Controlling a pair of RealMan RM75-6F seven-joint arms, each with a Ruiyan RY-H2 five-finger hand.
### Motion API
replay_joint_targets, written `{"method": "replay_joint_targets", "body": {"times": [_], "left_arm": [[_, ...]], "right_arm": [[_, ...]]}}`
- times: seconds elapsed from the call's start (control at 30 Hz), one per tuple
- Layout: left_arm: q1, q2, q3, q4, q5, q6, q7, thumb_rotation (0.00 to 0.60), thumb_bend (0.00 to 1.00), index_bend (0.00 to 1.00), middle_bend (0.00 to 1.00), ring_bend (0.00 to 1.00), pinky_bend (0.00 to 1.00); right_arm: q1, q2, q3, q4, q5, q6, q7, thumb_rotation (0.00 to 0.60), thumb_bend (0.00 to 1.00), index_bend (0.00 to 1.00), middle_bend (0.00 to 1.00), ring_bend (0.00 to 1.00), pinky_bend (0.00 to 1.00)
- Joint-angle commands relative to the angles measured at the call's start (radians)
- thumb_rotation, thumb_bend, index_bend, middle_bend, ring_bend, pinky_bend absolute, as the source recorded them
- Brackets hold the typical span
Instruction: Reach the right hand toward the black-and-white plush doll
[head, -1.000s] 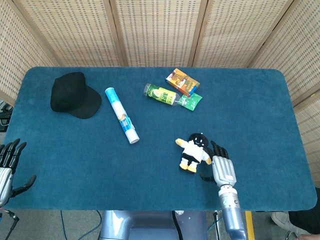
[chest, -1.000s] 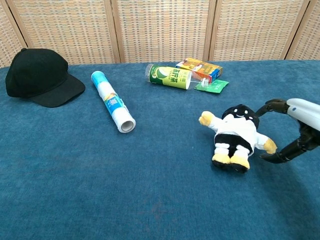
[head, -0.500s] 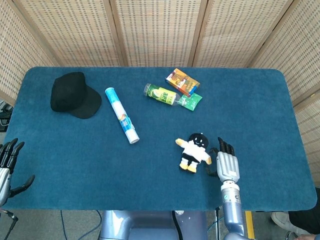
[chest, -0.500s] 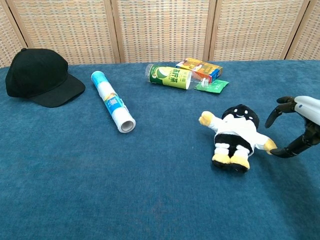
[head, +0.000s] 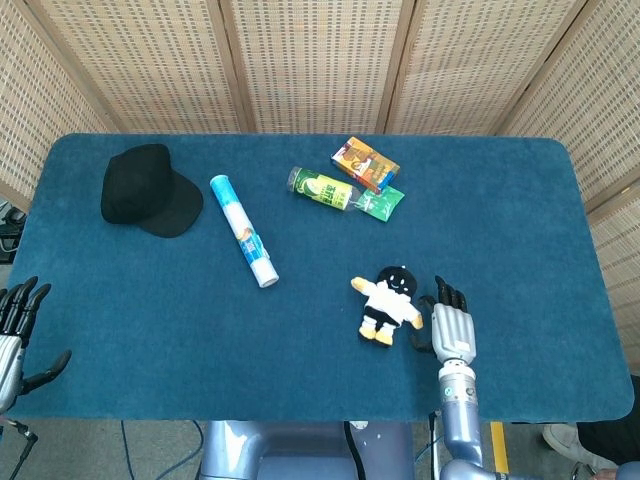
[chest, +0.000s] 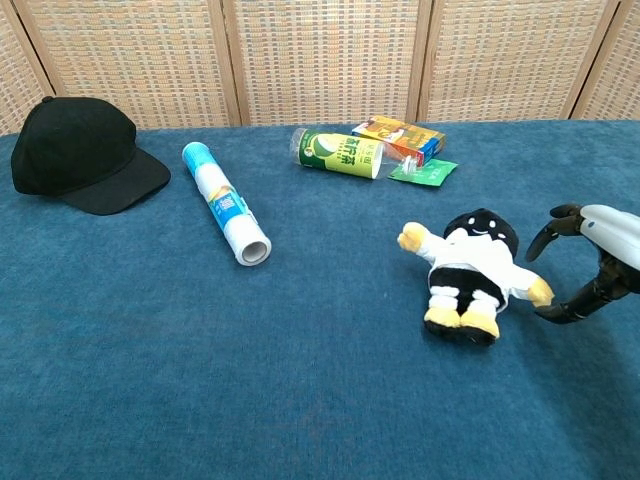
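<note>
Right hand (chest: 590, 262) retreated slightly from the plush doll (chest: 470, 272) (no legible labels).

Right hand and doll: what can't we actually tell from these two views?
- Contact: the right hand sits beside the plush doll; neither view settles whether the fingers touch it.
- Right hand, chest view: cut off by the right edge, only curved fingers and part of the shell show.
- Left hand: clipped by the head view's left edge, absent from chest view.
- Print on the orange box: too small.
</note>
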Motion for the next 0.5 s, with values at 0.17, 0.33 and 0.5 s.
{"method": "replay_joint_targets", "body": {"times": [0.17,0.33,0.5], "left_arm": [[-0.001,0.0,-0.001,0.001,-0.006,-0.004,-0.001,0.6,0.28,0.0,0.0,0.0,0.0],[-0.002,-0.002,-0.001,0.001,-0.005,-0.005,0.002,0.6,0.29,0.0,0.0,0.0,0.0],[-0.002,-0.003,-0.001,0.0,-0.007,-0.007,0.005,0.6,0.29,0.0,0.0,0.0,0.0]], "right_arm": [[0.011,-0.018,0.016,0.04,0.041,-0.013,0.004,0.6,0.37,0.37,0.03,0.0,0.06],[0.015,-0.021,0.02,0.06,0.051,-0.017,0.012,0.6,0.37,0.44,0.09,0.0,0.07],[0.016,-0.024,0.021,0.07,0.046,-0.013,0.024,0.6,0.37,0.47,0.11,0.0,0.08]]}}
